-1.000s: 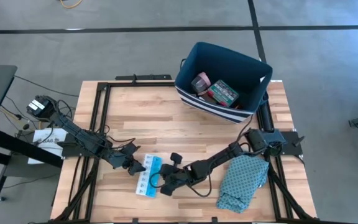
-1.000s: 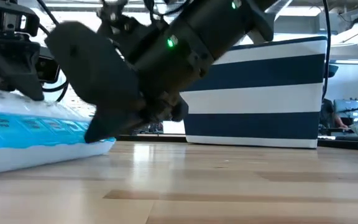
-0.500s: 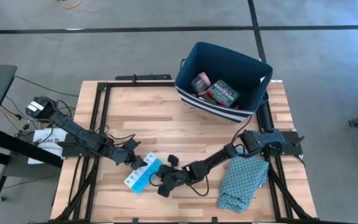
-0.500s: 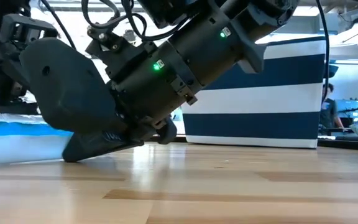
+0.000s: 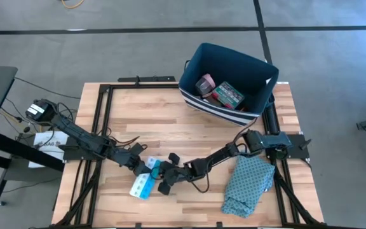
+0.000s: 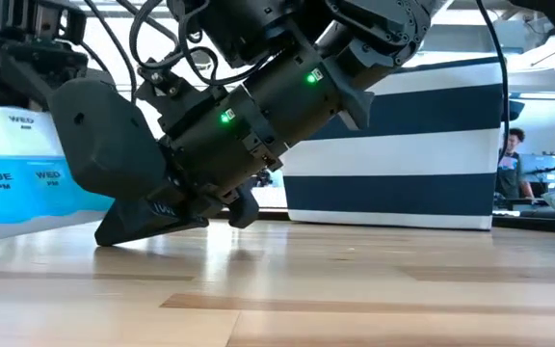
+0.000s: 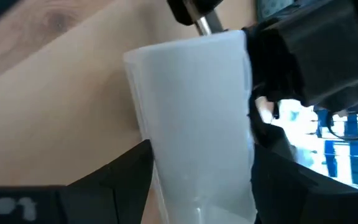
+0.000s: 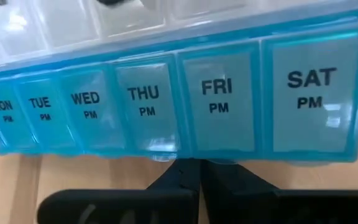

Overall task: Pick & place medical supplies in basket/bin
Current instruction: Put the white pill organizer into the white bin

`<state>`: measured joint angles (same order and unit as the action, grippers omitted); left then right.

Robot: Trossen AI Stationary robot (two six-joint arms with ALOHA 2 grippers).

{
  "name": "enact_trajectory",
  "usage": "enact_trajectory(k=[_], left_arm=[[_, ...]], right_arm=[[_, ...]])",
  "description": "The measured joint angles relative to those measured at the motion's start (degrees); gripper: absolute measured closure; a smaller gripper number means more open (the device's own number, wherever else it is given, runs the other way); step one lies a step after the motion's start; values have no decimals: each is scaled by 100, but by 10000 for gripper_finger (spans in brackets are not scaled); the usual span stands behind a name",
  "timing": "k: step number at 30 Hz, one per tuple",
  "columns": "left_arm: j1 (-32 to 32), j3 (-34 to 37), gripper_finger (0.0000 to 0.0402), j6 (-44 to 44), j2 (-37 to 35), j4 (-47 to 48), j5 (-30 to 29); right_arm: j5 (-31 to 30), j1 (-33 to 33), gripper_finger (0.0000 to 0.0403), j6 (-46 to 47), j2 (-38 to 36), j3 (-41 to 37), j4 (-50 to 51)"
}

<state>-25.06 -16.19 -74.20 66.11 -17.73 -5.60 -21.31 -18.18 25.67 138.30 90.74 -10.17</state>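
Note:
The light-blue pill-organizer strip [image 5: 140, 184] sits near the table's near edge, tipped up on a long edge. Its day-labelled lids [image 6: 13, 178] face the near side. My left gripper [image 5: 143, 168] reaches in from the left and is part open around the strip's far end. My right gripper [image 5: 160, 178], fingers shut, comes from the right and meets the strip's lidded side low down [image 8: 194, 163]. The dark navy basket [image 5: 259, 71] stands at the far right. It holds the pink tape roll [image 5: 205, 84] and the green-red patterned box [image 5: 228, 95]. The other supplies are out of view. My left gripper has the strip's far end [image 7: 191, 124] between its two fingers [image 7: 126, 177], slanting down from the table's left. The strip is tilted up between the fingers, its pale underside toward the wrist camera. My right gripper presses its shut fingertips [image 8: 188, 171] against the lower long edge of the strip's blue lidded side [image 8: 166, 152], below THU and FRI. It slants down from the table's right, with its fingertip [image 6: 128, 229] at the tabletop.
A teal patterned cloth [image 5: 248, 186] lies crumpled at the near right corner. Bare wood [image 5: 170, 124] stretches between the arms and the basket. Black frame rails [image 5: 100, 114] run along the table's sides. A person [image 6: 516, 145] sits far off in the room.
The strip lay flat with one end toward the far edge. It has turned slantwise, then tipped up onto a long edge and slid slightly left. My right gripper has moved left against it. My left gripper has moved right and put its part-open fingers around its far end.

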Motion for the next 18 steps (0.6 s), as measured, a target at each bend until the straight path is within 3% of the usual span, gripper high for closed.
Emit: enact_trajectory(k=[11, 18], left_arm=[[2, 2, 183, 36, 2, 896, -19], [6, 0, 257, -68, -4, 974, -90]], right_arm=[[50, -92, 403, -220, 2, -10, -162], [13, -247, 403, -377, 2, -11, -267]])
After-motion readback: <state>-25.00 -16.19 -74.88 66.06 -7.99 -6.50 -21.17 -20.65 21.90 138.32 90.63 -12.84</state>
